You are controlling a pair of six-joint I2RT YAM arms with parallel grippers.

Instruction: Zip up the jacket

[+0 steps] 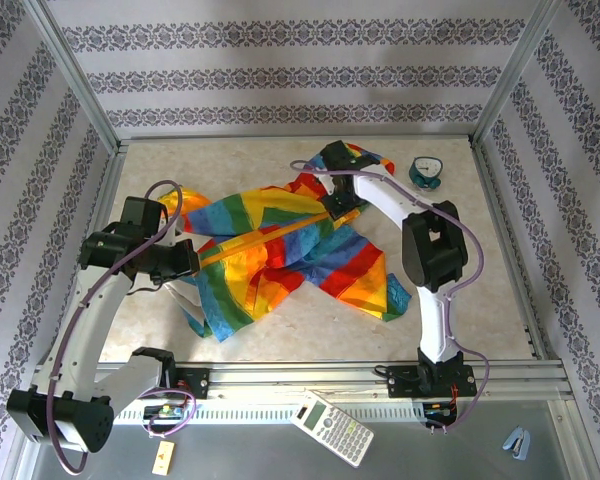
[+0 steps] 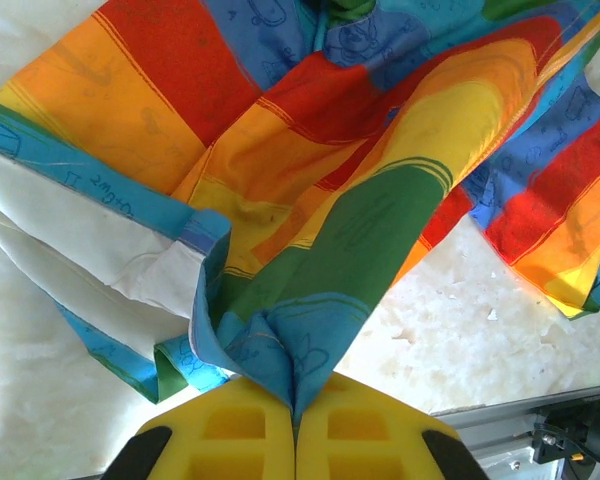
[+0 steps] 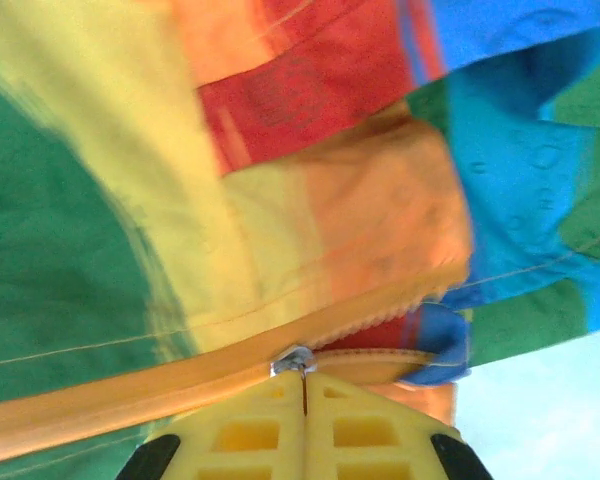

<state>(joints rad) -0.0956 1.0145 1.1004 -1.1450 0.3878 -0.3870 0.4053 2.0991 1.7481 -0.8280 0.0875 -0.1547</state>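
On the marble tabletop (image 1: 480, 300), left gripper (image 2: 296, 405) closed on the jacket (image 1: 270, 235) hem, right gripper (image 3: 303, 392) closed on the zipper slider (image 3: 293, 360); a taut, straight track was advisable while pulling.

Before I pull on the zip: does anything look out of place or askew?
The jacket is bunched and twisted rather than flat, with pale lining flipped out near the left gripper. A calculator lies askew over the near rail, off the table. Nothing looks torn.

jacket (image 1: 280, 250) on table (image 1: 470, 300) | left tool (image 1: 194, 262) at left end | right tool (image 1: 341, 209) near middle
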